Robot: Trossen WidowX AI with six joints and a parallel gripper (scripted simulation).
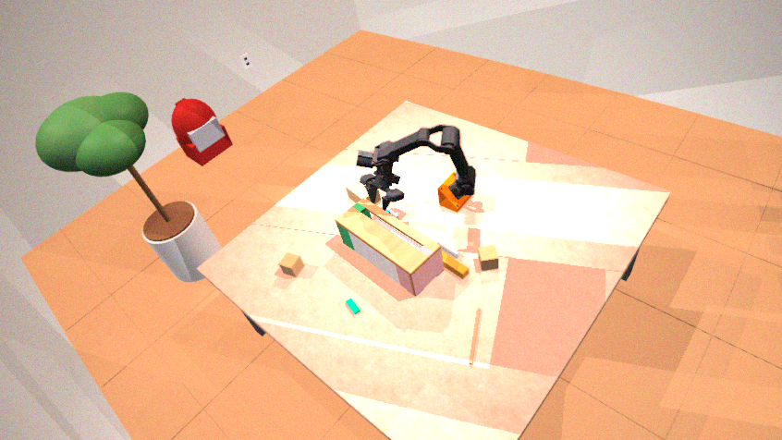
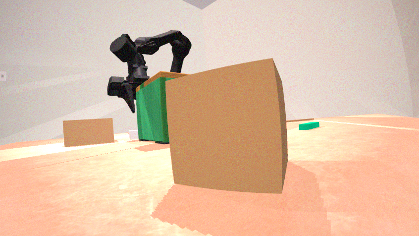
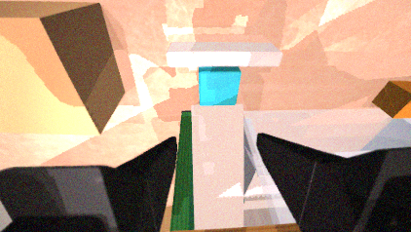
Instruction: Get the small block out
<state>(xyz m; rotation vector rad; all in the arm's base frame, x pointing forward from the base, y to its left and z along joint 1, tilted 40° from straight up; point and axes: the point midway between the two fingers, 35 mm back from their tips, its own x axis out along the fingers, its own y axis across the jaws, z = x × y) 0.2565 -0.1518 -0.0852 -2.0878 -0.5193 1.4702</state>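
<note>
The small cyan block [image 3: 219, 87] [image 1: 388, 212] is outside the box, at the foot of a pale ramp [image 3: 217, 171], in front of a white stop bar [image 3: 224, 58]. The box [image 1: 383, 235] [image 2: 150, 114] stands upright, with a wooden top and a green end. My gripper [image 3: 217, 140] [image 1: 380, 203] is open and empty, pointing down beside the box's ramp side. In the wrist view its fingertips are on either side of the ramp, short of the block. In the exterior view the box partly hides the gripper.
A tan block [image 3: 85, 58] [image 2: 87, 132] stands near the ramp's foot. Other tan blocks [image 1: 291, 263] [image 1: 488, 257] stand beyond the box's ends. An orange block [image 1: 455, 265] is near its pink end. A teal block [image 1: 352, 306] [image 2: 309, 125] and a thin stick [image 1: 475, 336] lie farther off.
</note>
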